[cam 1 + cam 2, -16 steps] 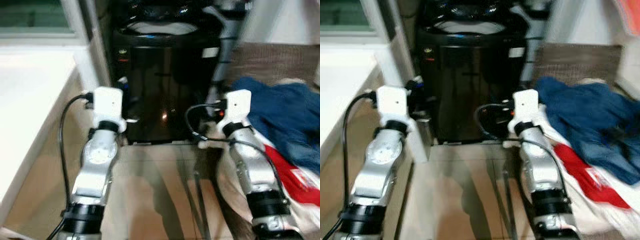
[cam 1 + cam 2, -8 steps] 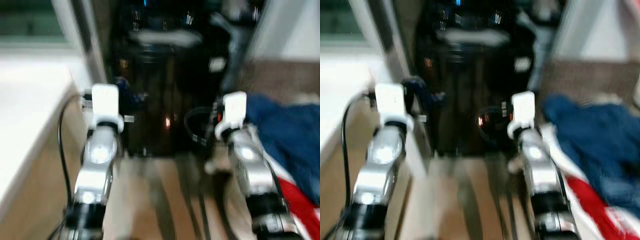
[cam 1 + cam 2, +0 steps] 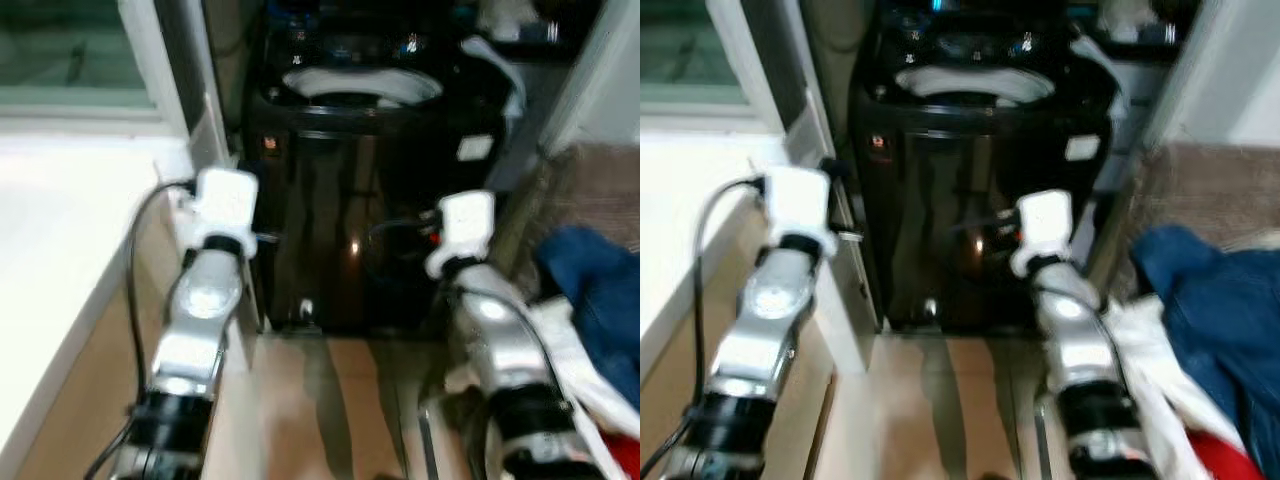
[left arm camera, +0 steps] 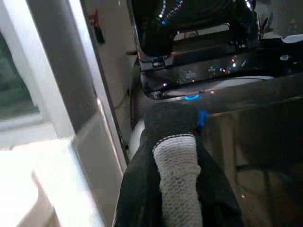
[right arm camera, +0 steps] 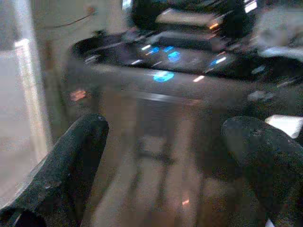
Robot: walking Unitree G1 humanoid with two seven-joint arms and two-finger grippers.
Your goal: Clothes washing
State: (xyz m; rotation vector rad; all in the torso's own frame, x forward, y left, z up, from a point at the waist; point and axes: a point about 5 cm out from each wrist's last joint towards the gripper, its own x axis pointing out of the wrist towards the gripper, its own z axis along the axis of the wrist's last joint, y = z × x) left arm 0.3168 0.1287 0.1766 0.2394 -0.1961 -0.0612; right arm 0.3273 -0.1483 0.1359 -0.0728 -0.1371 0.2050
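Note:
A black top-loading washing machine (image 3: 370, 200) stands straight ahead, its lid up and the pale drum rim (image 3: 360, 85) showing. Blue clothes (image 3: 600, 285) lie heaped on my right, over white and red cloth (image 3: 1160, 350). Both arms reach forward at the height of the machine's front, left wrist (image 3: 225, 205) by its left corner, right wrist (image 3: 465, 225) before its right half. In the left wrist view my left gripper (image 4: 176, 142) is shut with nothing in it, pointing at the lit control panel (image 4: 199, 75). In the right wrist view my right gripper (image 5: 165, 142) is open, its fingers (image 5: 75, 151) wide apart before the machine's front.
A white counter (image 3: 60, 230) runs along my left, under a window (image 3: 70, 50). A grey door frame (image 3: 185, 80) stands between it and the machine. Tan tiled floor (image 3: 330, 400) lies between my arms. A woven brown surface (image 3: 600, 190) lies behind the clothes.
The whole picture has shifted: the camera moved, so more of the machine's top shows and the clothes sit further right. Both arms keep the same forward pose.

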